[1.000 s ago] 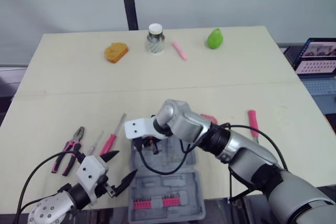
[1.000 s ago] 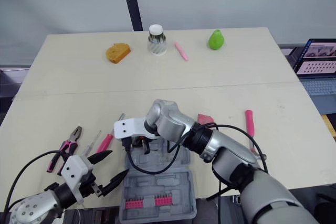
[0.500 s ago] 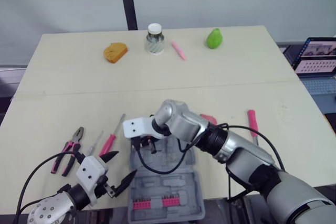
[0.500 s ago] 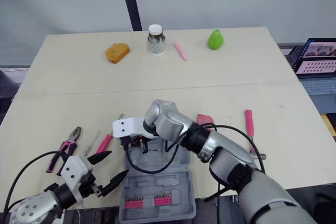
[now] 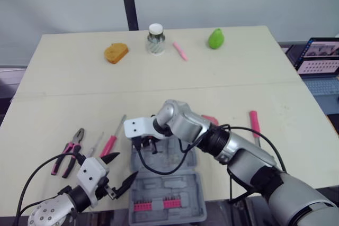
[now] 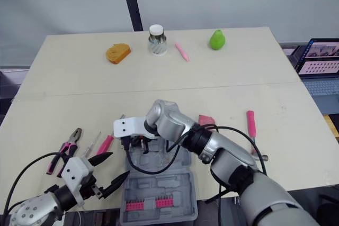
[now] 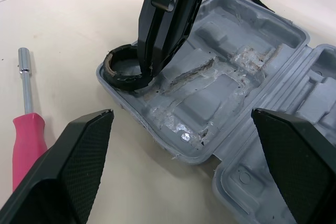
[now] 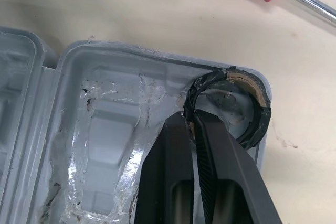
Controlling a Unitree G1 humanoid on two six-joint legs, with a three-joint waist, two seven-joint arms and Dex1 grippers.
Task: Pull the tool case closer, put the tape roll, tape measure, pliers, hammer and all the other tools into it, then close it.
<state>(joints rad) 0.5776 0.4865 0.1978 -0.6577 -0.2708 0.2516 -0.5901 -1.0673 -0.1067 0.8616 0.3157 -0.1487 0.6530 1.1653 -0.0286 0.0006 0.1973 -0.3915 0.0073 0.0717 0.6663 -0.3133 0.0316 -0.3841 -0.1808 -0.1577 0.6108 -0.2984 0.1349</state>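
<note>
The broad, matte beige table (image 5: 79, 88) carries the tool case (image 5: 169, 183) at its 6 o'clock edge: grey moulded plastic, lying open, its shaped pockets scuffed and smeared with pale residue, a pink strip of bits (image 5: 153, 205) in the nearer half. The right gripper (image 8: 190, 121) reaches down into the farther half, its two black fingers pinched on the rim of the tape roll (image 7: 123, 83), a black ring with a frayed brown core that sits in the case's 11 o'clock corner pocket. The left gripper (image 5: 121, 169) hovers at the case's 9 o'clock side, its textured wedge-shaped fingers spread wide apart and holding nothing. Pliers (image 5: 68, 151) with pink-and-black grips lie at the table's 8 o'clock, a pink-handled screwdriver (image 5: 111, 142) just beside them towards the case. The right arm hides most of a pink object (image 5: 212, 119) behind it, so what it is cannot be told
</note>
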